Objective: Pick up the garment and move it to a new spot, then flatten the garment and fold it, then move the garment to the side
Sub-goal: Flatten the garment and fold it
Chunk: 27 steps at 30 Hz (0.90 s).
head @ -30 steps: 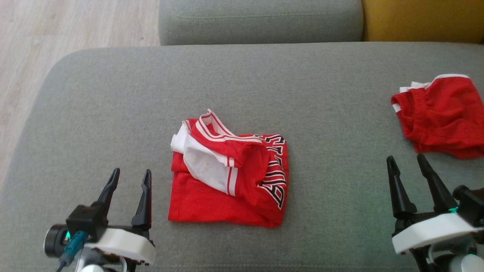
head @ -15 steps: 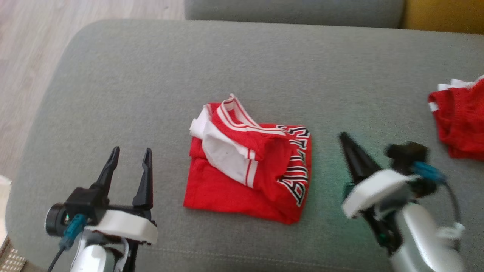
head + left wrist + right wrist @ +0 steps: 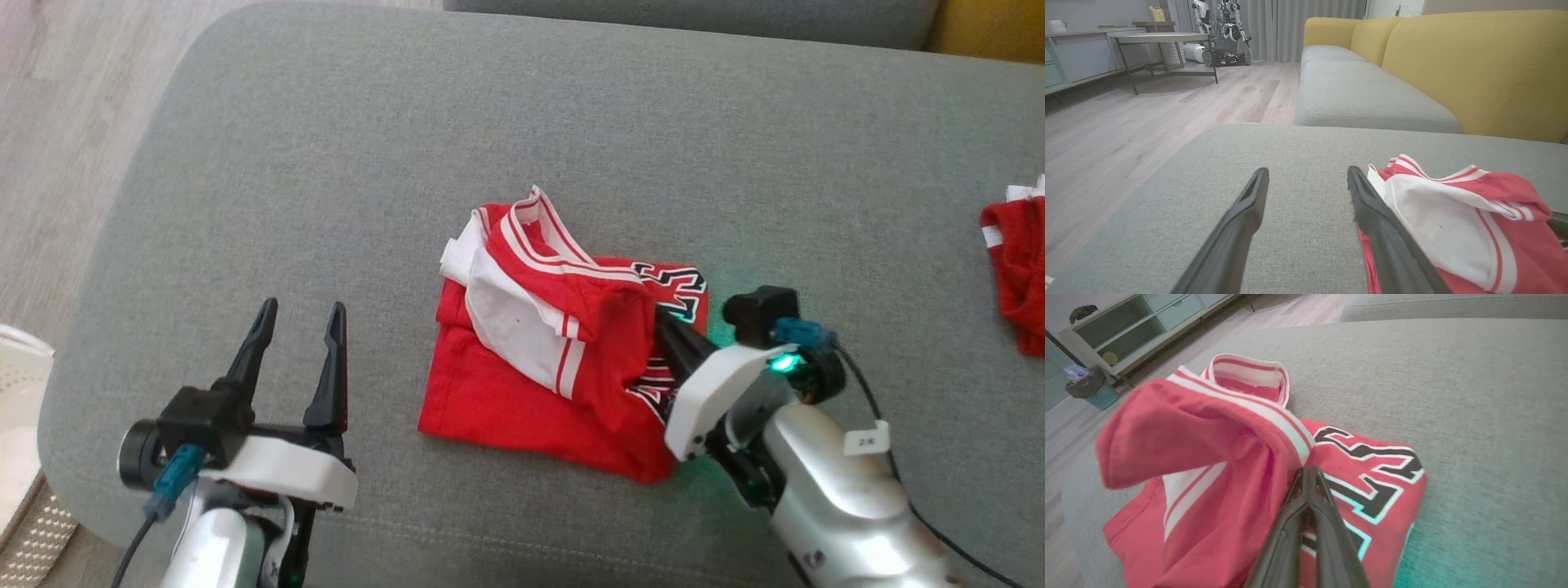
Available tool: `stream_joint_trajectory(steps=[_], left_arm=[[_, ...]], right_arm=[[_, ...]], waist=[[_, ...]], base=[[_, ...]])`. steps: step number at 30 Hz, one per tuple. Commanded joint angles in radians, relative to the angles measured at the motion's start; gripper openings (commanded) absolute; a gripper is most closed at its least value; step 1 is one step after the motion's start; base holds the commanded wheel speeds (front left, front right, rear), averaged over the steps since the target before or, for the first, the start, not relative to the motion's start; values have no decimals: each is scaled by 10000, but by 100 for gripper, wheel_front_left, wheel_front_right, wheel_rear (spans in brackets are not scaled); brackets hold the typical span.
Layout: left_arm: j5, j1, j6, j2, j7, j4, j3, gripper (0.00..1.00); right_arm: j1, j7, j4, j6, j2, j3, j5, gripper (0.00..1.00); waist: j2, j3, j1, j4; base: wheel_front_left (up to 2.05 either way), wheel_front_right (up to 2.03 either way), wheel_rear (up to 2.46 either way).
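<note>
Now right hand (image 3: 1306, 471) pressed together at garment (image 3: 490, 400) edge, left hand (image 3: 298, 314) spread over cushion (image 3: 326, 163).

The white tag (image 3: 865, 442) on the right arm (image 3: 833, 506) seems to read "2R"; black lettering (image 3: 1370, 498) on the garment (image 3: 506, 400) is unreadable

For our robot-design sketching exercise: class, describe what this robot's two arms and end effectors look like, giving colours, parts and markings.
The left end effector and right end effector match: two long, tapering black fingers on a white shell, with a black camera block and blue plug. Forearms are silver. The right wrist shows a green light and a white tag beside a black cable.
</note>
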Motion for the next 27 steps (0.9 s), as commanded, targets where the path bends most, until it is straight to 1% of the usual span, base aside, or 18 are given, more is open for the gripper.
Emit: stream_joint_trajectory(steps=[1, 3, 16, 17, 22, 25, 27], left_arm=[[-52, -469, 3, 74, -102, -255, 273, 100], [-53, -473, 3, 76, -112, -243, 272, 100], [-101, -520, -5, 61, -183, -175, 217, 100], [-114, -535, -11, 52, -189, -153, 207, 100], [-141, -533, 2, 25, -202, -114, 207, 100], [-151, -542, 19, 2, -207, -96, 208, 100], [-159, -535, 32, -3, -210, -91, 219, 100]], right_arm=[[-439, -251, -121, -7, 186, 500, 254, 0], [-499, -282, -55, -7, 200, 701, 393, 0], [-982, -339, -531, -7, 298, 3833, 2001, 0], [-1052, -387, -577, -7, 333, 4297, 2210, 0], [-1189, -487, -666, -7, 415, 5361, 2859, 0], [-1323, -638, -522, -7, 428, 5642, 3174, 0], [-1420, -950, -381, -7, 397, 5507, 3322, 0]], waist=[[0, 12, -1, -1], [0, 13, -1, -3], [0, 55, -1, -20], [0, 89, -1, 15], [0, 147, -1, 69], [0, 166, -1, 55], [0, 161, -1, 22]], base=[[0, 0, 0], [0, 0, 0], [0, 0, 0], [0, 0, 0], [0, 0, 0], [0, 0, 0], [0, 0, 0]])
